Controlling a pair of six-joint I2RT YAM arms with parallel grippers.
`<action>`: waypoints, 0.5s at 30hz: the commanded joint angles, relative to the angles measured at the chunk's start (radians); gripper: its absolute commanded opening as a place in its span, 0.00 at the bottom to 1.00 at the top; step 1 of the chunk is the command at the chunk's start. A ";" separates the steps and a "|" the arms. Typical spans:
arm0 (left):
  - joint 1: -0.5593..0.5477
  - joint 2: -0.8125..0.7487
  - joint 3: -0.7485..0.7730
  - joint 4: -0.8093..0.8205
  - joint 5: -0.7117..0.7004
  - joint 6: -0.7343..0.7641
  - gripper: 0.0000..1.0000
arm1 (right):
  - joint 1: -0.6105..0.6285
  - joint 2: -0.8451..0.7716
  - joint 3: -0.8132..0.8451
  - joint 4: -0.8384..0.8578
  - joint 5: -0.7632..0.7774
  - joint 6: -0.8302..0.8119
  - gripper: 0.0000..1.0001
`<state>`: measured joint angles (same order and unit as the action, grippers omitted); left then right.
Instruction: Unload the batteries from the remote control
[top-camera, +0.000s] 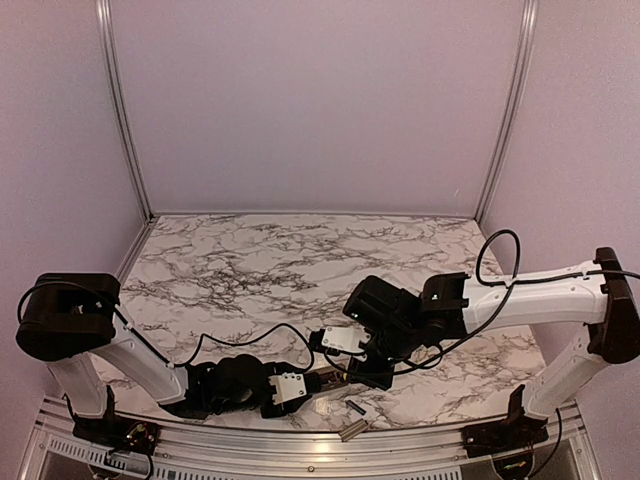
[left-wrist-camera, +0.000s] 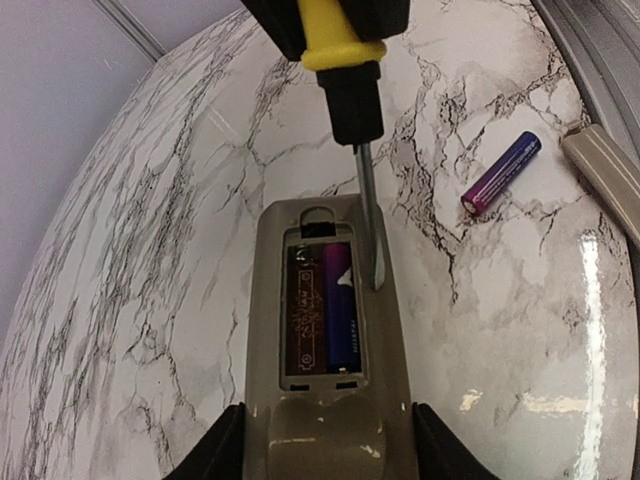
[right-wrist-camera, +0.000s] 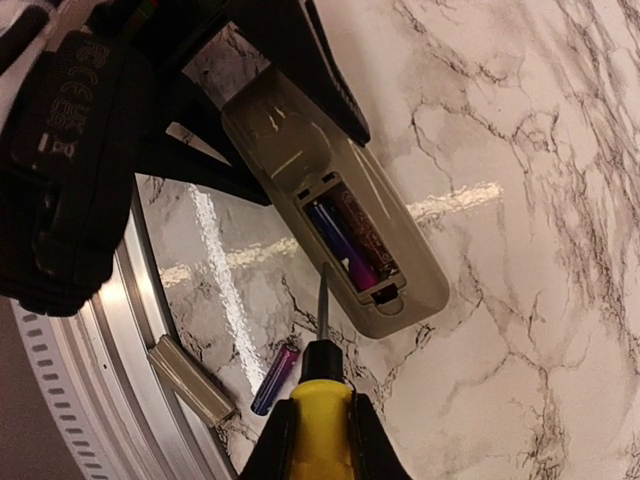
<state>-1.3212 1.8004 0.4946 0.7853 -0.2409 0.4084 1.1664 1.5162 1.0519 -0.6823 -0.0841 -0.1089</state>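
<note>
Two claws share this job. From the top camera, my left claw sits low at the near table edge, clamped on the slim grey-beige plastic remote control, and my right claw reaches in from beyond it. A loose battery, a small purple-and-blue cylinder, lies on the white marble-patterned table just right of my left claw, with the flat grey-beige cover piece nearer the rim. From my left wrist, the remote control lies back-up between my fingers, pinched across its width, its uncovered recess straight ahead of the claw. The bay on the claw's left looks empty and the seated battery fills the right one. The yellow-handled screwdriver has its steel tip at the recess's right edge, just beside that battery. From my right wrist, my right claw grips the yellow handle, blade pointing ahead toward the recess. I judge the seated battery light, rigid and slick, pressed endwise by its contacts and sunk too deep to pinch. The place to take it is under one end with the blade tip, and once freed it should roll. The remote control's shell is light, stiff and smooth, so it may twist in my left claw under prying.
</note>
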 joint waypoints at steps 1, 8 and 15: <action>-0.001 -0.001 -0.011 -0.011 0.003 -0.002 0.00 | -0.005 0.010 0.017 0.009 0.005 -0.016 0.00; -0.001 -0.003 -0.011 -0.014 0.008 -0.003 0.00 | -0.005 -0.017 0.033 0.024 -0.003 -0.012 0.00; -0.001 -0.001 -0.009 -0.014 0.012 -0.002 0.00 | -0.008 -0.024 0.044 0.021 0.008 -0.003 0.00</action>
<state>-1.3212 1.8004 0.4946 0.7853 -0.2401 0.4084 1.1664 1.5097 1.0527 -0.6815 -0.0849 -0.1097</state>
